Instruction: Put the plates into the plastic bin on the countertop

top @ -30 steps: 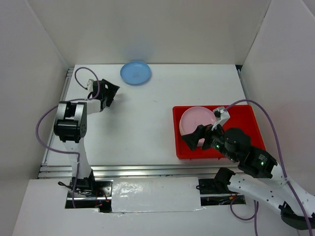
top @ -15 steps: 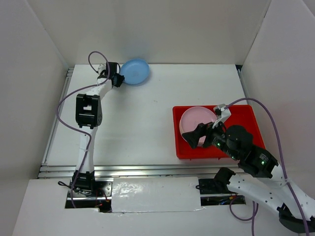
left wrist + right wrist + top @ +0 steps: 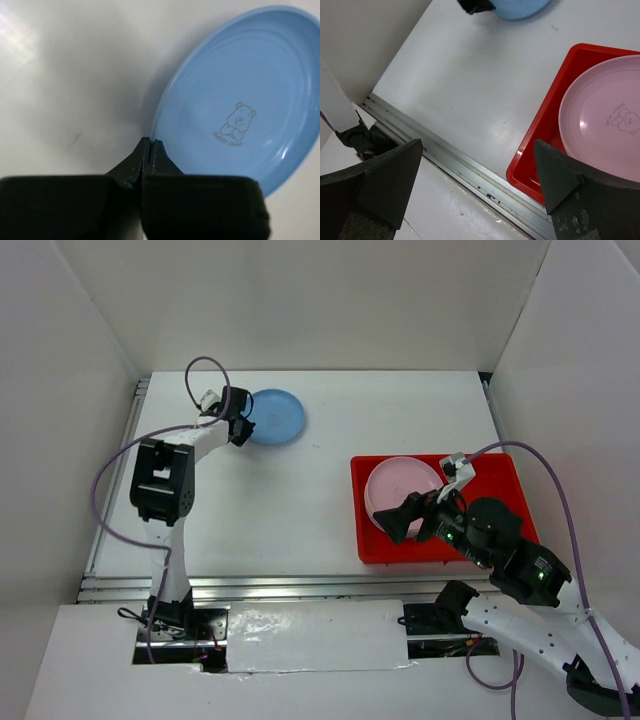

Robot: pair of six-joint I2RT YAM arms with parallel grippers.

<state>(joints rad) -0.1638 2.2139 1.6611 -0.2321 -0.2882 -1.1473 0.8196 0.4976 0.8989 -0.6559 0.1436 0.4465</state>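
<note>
White countertop, far-left corner: our left gripper pinches the blue plate by its rim. It looks light, stiff and slick. Right gripper is spread.

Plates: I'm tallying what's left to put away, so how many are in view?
2. A blue plate on the countertop, far left, rim pinched by the left hand; a pink plate in the red plastic bin. Others may hide beneath the pink one.
</note>
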